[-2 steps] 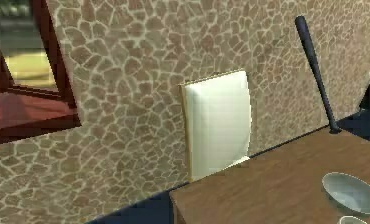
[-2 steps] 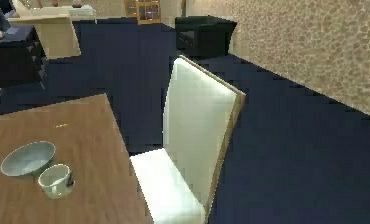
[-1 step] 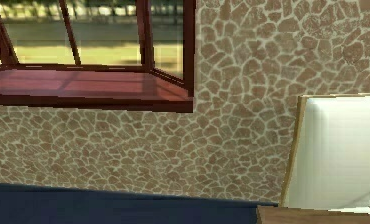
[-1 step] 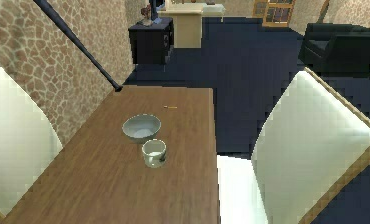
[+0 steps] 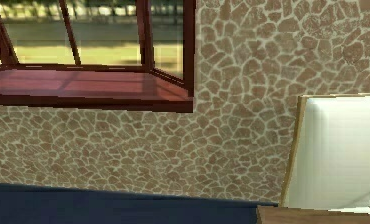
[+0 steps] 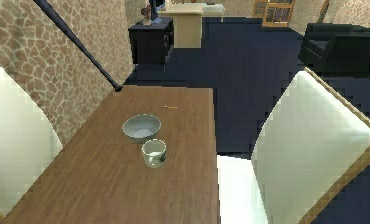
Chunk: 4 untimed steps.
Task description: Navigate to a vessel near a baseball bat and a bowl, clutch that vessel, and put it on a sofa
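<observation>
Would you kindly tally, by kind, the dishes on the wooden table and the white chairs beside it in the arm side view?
bowl: 1
small cup: 1
white chairs: 2, one at the view's left, one at its right
Total: 4

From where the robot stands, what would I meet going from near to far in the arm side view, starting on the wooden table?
small cup → pale blue bowl → dark cabinet → pale desk
</observation>
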Tool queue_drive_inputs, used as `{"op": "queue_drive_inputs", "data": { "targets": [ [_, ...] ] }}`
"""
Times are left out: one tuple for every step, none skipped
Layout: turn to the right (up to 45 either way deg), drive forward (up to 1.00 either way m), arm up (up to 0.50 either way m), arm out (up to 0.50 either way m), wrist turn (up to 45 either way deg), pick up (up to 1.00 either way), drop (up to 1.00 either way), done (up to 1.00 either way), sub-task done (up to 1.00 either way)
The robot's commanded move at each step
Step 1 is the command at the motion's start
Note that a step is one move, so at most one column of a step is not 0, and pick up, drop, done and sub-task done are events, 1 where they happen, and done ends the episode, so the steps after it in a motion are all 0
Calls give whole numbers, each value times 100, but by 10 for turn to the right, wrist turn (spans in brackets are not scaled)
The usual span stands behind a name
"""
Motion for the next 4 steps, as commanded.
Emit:
{"op": "queue_drive_inputs", "data": {
  "targets": [
    [0, 0, 38, 0, 0, 0, 0, 0, 0],
    [0, 0, 0, 30, 0, 0, 0, 0, 0],
    [0, 0, 0, 0, 450, 0, 0, 0, 0],
    [0, 0, 0, 0, 450, 0, 0, 0, 0]
  ]
}}
